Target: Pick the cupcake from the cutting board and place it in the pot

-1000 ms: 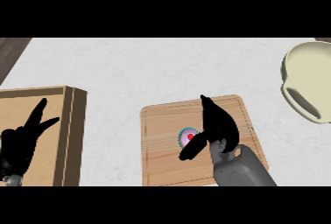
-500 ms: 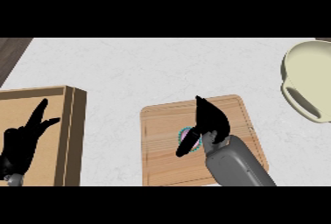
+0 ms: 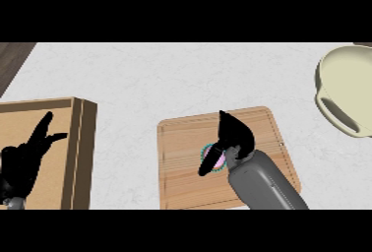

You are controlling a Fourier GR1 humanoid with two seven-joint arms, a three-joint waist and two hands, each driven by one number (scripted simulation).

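Note:
The cupcake (image 3: 213, 155), pink-topped with a teal wrapper, sits near the middle of the wooden cutting board (image 3: 181, 184); only a sliver of it shows. My right hand (image 3: 234, 138) is over it, fingers straight and pointing away, thumb reaching down along the cupcake's left side. I cannot see the fingers curled round it. The cream pot (image 3: 347, 93) stands at the right edge of the counter, well apart from the board, and is cut off by the view's edge. My left hand (image 3: 25, 165) rests open at the far left, fingers up.
A raised wooden tray (image 3: 81, 147) lies under my left hand at the left edge. White counter top (image 3: 181, 78) stretches between the board and the pot. A dark strip (image 3: 11, 56) marks the far left corner.
My right hand has turned and closed in over the cupcake, which is now mostly covered. The forearm has shifted slightly left. My left hand has stayed still.

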